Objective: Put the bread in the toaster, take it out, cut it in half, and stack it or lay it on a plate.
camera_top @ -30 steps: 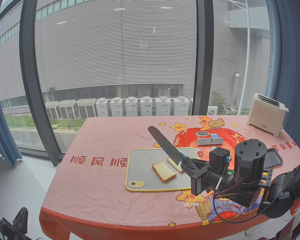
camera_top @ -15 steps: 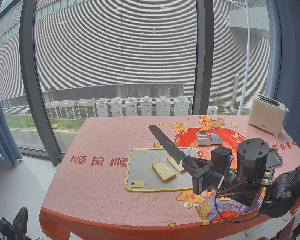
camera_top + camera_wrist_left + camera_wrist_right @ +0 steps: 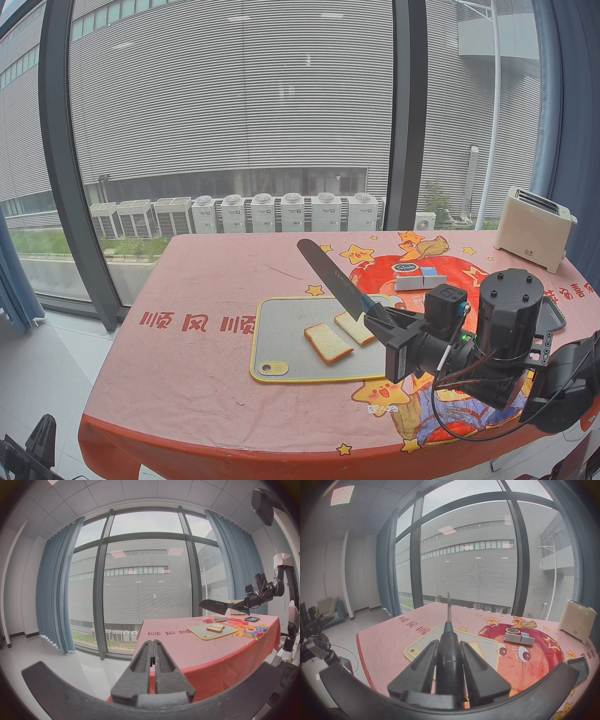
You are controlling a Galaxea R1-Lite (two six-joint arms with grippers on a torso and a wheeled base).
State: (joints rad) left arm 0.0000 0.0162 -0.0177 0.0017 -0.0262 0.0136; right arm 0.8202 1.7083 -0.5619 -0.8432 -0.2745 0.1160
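Note:
Two halves of toast lie side by side on the grey cutting board (image 3: 282,331): the left half (image 3: 327,342) and the right half (image 3: 353,327). My right gripper (image 3: 382,326) is shut on the handle of a black knife (image 3: 331,277), held in the air above the board's right side with the blade slanting up and to the left. In the right wrist view the knife (image 3: 448,617) sticks straight out between the fingers (image 3: 425,664). My left gripper (image 3: 153,661) is shut and empty, low and well off the table's left side. A cream toaster (image 3: 534,229) stands at the far right.
A dark tray-like plate (image 3: 553,314) sits at the right, partly behind my right arm. A small grey and blue knife holder (image 3: 420,279) lies behind the board. The tablecloth's left half is bare. A window wall runs behind the table.
My right gripper has lifted the knife a little and drawn it slightly to the right, uncovering more of the right toast half. The toast halves have not moved.

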